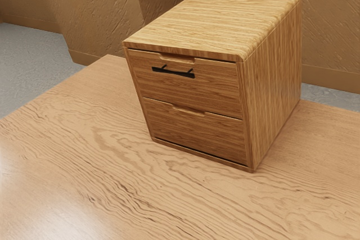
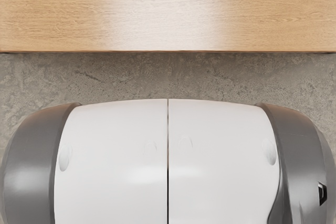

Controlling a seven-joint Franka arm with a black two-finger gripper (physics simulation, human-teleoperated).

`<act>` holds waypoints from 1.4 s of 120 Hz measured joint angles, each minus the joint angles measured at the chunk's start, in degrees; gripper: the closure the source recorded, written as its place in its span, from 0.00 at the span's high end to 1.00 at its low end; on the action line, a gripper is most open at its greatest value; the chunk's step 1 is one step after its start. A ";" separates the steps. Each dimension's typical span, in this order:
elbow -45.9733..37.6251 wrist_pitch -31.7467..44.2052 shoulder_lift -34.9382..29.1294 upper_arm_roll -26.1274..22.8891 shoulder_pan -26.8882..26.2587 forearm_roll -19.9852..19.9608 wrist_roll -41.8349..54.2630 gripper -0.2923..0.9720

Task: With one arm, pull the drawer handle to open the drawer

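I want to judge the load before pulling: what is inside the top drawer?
Nothing inside can be seen: the top drawer sits shut in the cabinet. Visible are its wooden front and the black handle on it.

One cabinet, two drawers, one black handle

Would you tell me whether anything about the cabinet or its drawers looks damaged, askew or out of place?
Nothing stands out. The cabinet stands upright on the table, both drawers look shut and flush, and the black handle sits level on the top drawer. The lower drawer has only a wooden lip.
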 joint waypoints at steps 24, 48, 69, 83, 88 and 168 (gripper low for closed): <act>0.00 0.02 0.00 0.00 0.00 0.00 0.00 0.77; 0.00 0.25 0.02 0.00 -0.01 0.00 0.00 0.77; 0.00 0.92 0.06 0.00 -0.02 0.00 0.00 0.77; 0.00 1.73 0.10 0.00 -0.02 0.00 0.00 0.77; 0.00 2.09 0.12 0.00 -0.02 0.00 0.00 0.77; -15.05 14.93 0.16 0.00 -0.03 0.00 0.00 0.77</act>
